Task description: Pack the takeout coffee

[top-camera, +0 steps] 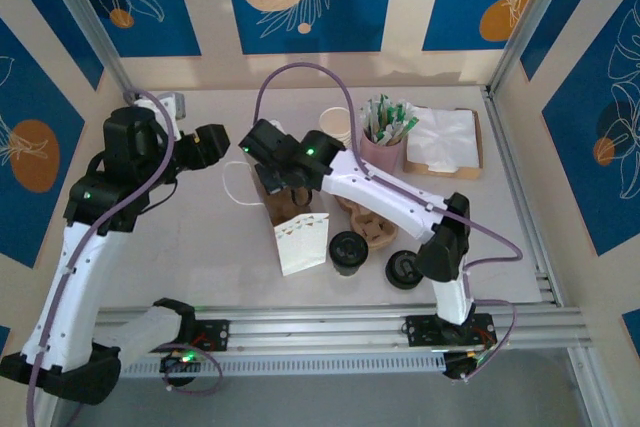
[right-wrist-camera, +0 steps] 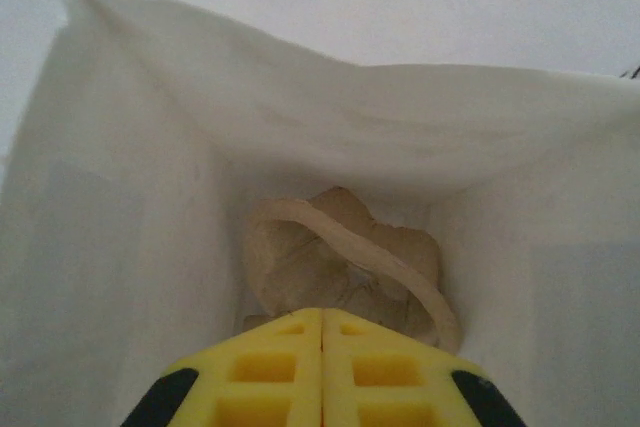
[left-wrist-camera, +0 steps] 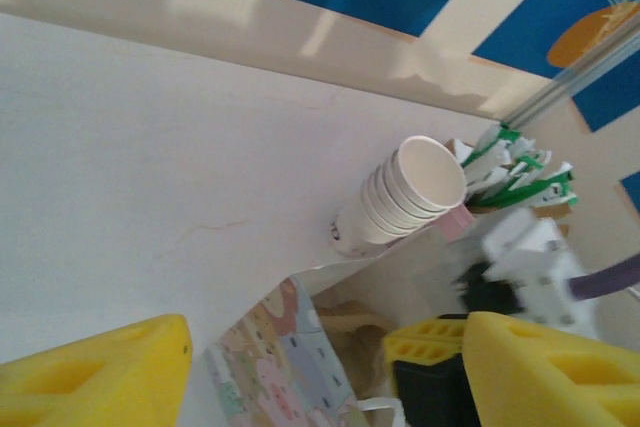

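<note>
No lettering is legible on the stacked cups point(left-wrist-camera: 402, 202) or bag point(top-camera: 301, 244).

**Bench count, kind by kind**

Two arms work here, each with one hand: the left hand point(top-camera: 216, 137) and the right hand point(right-wrist-camera: 322, 352). One patterned bag point(top-camera: 301, 243) lies on the bench point(top-camera: 180, 237). Two black lids sit near the front, one point(top-camera: 348, 248) beside the bag and another point(top-camera: 404, 268) to its right; from above it is unclear which caps a cup. One cup stack point(left-wrist-camera: 405, 197) shows about five nested rims. One pink cup point(top-camera: 382, 157) holds green-and-white sticks point(top-camera: 385, 119), too crowded to count. One tray point(top-camera: 474, 147) carries one napkin pile point(top-camera: 440, 139). One brown carrier point(top-camera: 368, 224) shows beside the bag.
</note>
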